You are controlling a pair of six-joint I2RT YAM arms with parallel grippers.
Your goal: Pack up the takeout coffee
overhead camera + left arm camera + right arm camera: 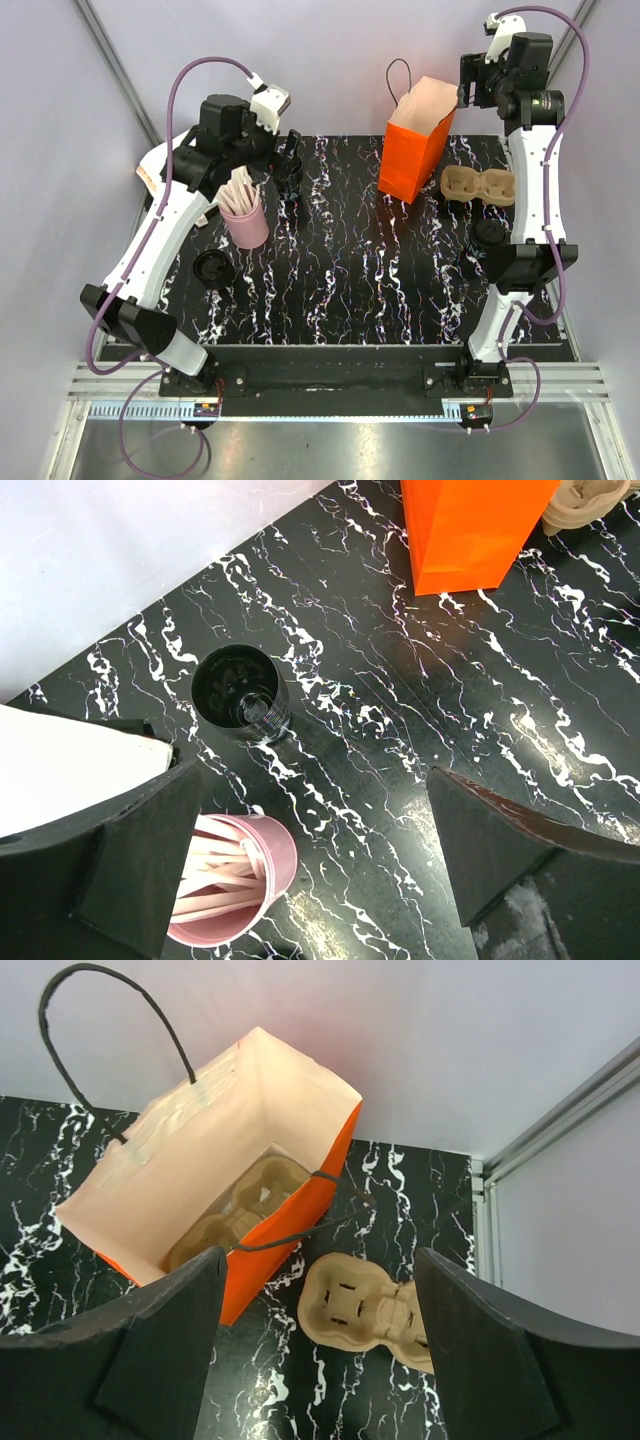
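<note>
Black marble-patterned table top [340,280] carried all items. The takeout coffee, a small black paper cup with a dark round lid [489,236], stood at the right side of the table. It was in front of a tan moulded-pulp cup carrier [478,185] and just beside the right arm's elbow, which partly hid it. It was outside the bag and nothing gripped it.

A tall orange paper bag with black cord handles [262,1282] stood upright and open toward the rear of the table. A second pulp carrier [245,1205] lay on its floor. The right gripper [320,1260] hung to the right of the bag's mouth, fingers spread wide with nothing between them.

The left gripper [312,780] was likewise fully spread and empty, held over the rear left area. Below it stood a lidless black cup [240,692], upright, and nearer in a pink cup of pale wooden sticks [240,875]. A loose dark round lid [213,268] lay flat on the table in front of the pink cup, apart from it.
</note>
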